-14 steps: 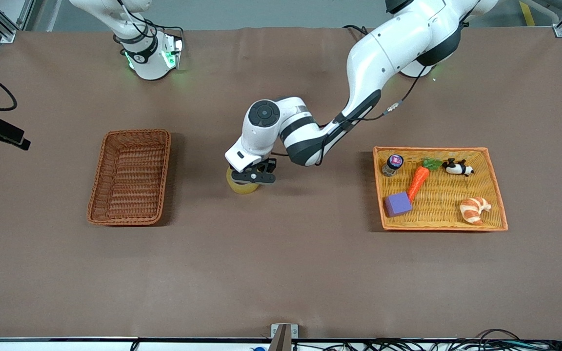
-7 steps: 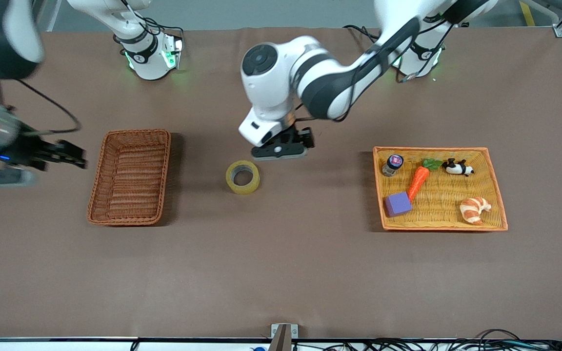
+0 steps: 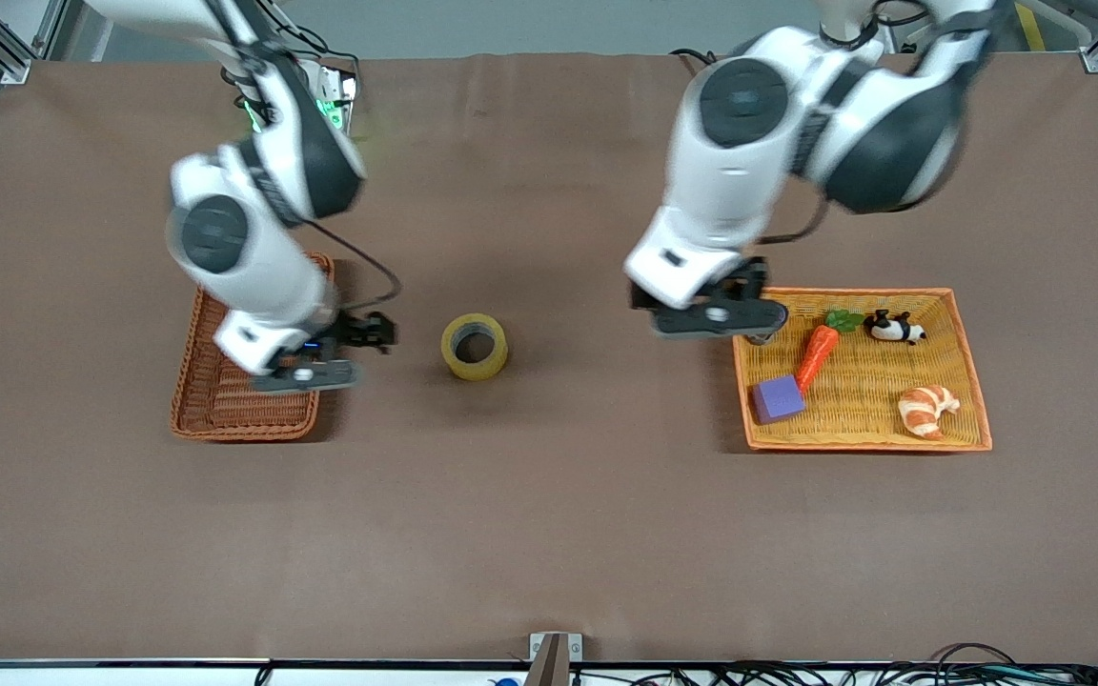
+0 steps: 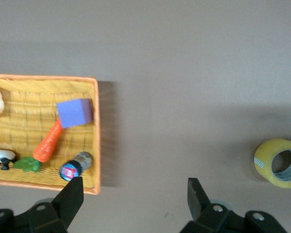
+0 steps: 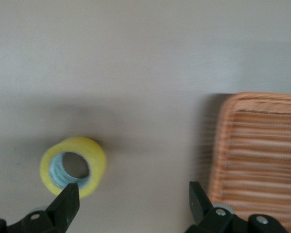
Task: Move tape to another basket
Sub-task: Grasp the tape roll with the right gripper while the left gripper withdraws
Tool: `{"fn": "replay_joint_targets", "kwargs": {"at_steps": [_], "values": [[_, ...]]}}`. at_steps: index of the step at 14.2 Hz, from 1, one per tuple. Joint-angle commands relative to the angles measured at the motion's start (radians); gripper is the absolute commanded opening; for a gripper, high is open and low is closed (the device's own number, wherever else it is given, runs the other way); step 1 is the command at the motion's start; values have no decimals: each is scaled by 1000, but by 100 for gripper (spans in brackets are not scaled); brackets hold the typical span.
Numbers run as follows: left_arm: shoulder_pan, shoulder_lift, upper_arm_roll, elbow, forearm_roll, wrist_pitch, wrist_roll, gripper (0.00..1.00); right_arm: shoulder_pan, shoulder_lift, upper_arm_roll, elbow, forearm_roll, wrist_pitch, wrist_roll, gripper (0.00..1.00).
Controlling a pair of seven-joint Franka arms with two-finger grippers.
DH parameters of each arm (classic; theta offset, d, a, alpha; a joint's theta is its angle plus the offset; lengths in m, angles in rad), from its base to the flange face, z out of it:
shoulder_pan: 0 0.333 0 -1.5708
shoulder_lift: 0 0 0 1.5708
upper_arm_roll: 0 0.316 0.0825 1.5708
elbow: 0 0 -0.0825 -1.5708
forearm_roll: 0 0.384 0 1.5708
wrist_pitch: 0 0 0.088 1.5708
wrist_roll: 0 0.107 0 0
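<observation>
The tape (image 3: 475,346), a yellowish ring with a grey core, lies flat on the table between the two baskets. It also shows in the left wrist view (image 4: 280,162) and the right wrist view (image 5: 73,166). The reddish-brown wicker basket (image 3: 225,419) stands toward the right arm's end, and its rim shows in the right wrist view (image 5: 262,145). My right gripper (image 3: 315,362) (image 5: 132,191) is open and empty, up over the table between the basket's edge and the tape. My left gripper (image 3: 716,319) (image 4: 135,185) is open and empty, over the table beside the yellow tray.
The yellow tray with an orange rim (image 3: 978,381) (image 4: 97,136) stands toward the left arm's end. It holds a carrot toy (image 3: 818,353), a purple block (image 3: 778,398), a croissant toy (image 3: 927,410), a panda toy (image 3: 892,328) and a small jar (image 4: 75,167).
My left gripper has left the tape, risen and moved to the yellow tray's edge. My right arm has swung in over the wicker basket's edge beside the tape. The tape has stayed put.
</observation>
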Motion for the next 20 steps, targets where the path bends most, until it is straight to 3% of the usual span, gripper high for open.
{"fn": "replay_joint_targets", "kwargs": {"at_steps": [1, 3, 5, 8, 11, 15, 20], "values": [[72, -113, 50, -44, -99, 0, 108, 95, 67, 95, -14, 5, 7, 71, 30, 100], [48, -174, 204, -47, -192, -1, 207, 95, 95, 153, -14, 5, 1, 120, 42, 100], [37, -220, 307, -49, -264, -33, 339, 96, 122, 196, -15, 4, -5, 152, 44, 100], [35, -281, 398, -72, -294, -85, 488, 96, 127, 213, -17, -12, -25, 172, 44, 100], [35, -380, 478, -197, -295, -84, 539, 96, 148, 215, -17, -67, -25, 240, 44, 100], [46, -439, 515, -314, -292, -61, 604, 96, 176, 233, -17, -81, -27, 255, 42, 100], [60, -430, 515, -340, -277, -3, 645, 96, 185, 261, -18, -82, -33, 275, 42, 97]]}}
